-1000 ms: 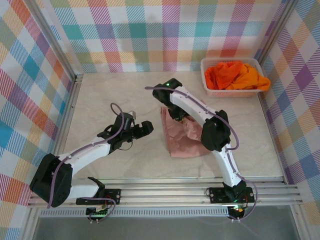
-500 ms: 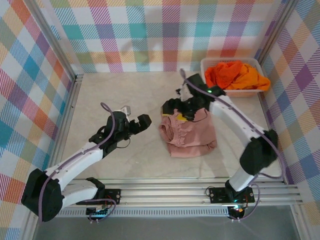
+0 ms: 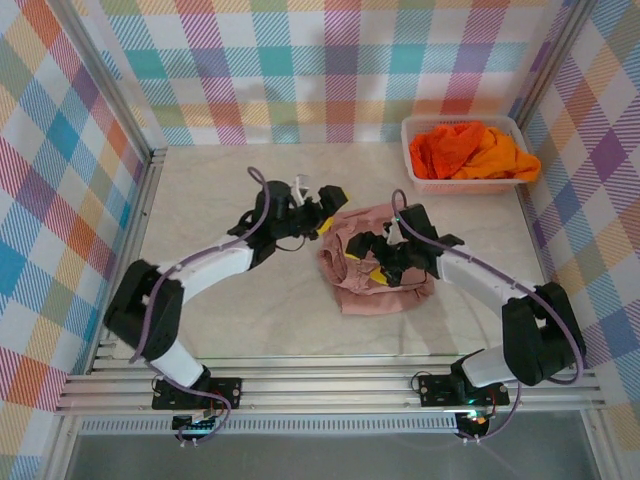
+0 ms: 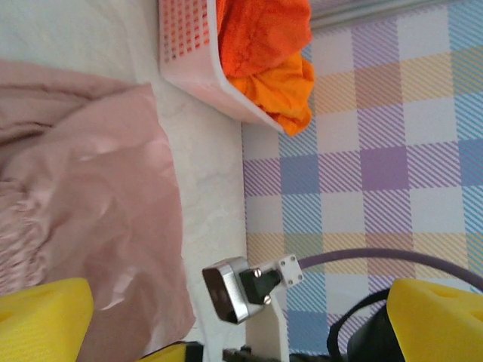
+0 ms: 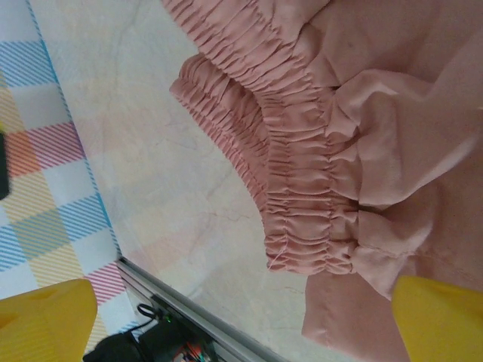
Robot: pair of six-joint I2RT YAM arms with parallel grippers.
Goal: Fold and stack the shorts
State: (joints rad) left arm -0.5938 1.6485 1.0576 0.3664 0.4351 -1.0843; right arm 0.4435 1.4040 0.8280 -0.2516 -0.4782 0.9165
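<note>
Your left fingers [image 3: 316, 199] stand wide open and hold nothing. They hang just beside the far left edge of the pink shorts [image 3: 390, 292]. In the left wrist view their yellow pads [image 4: 41, 317] sit at opposite bottom corners, with pink cloth and bare bench [image 4: 207, 173] between them.

Your right fingers [image 3: 373, 257] are also spread wide, poised over the middle of the pink shorts with no cloth pinched. In the right wrist view the yellow pads [image 5: 45, 317] frame the gathered waistband [image 5: 302, 196]. One pad lies over the cloth, but you cannot tell whether it touches.

The pink shorts lie crumpled in the middle of the bench, between the two arms. The orange shorts [image 3: 448, 148] and the yellow-orange shorts [image 3: 505, 155] are heaped in the white basket [image 3: 460, 186] at the far right corner, well apart from both sets of fingers.
</note>
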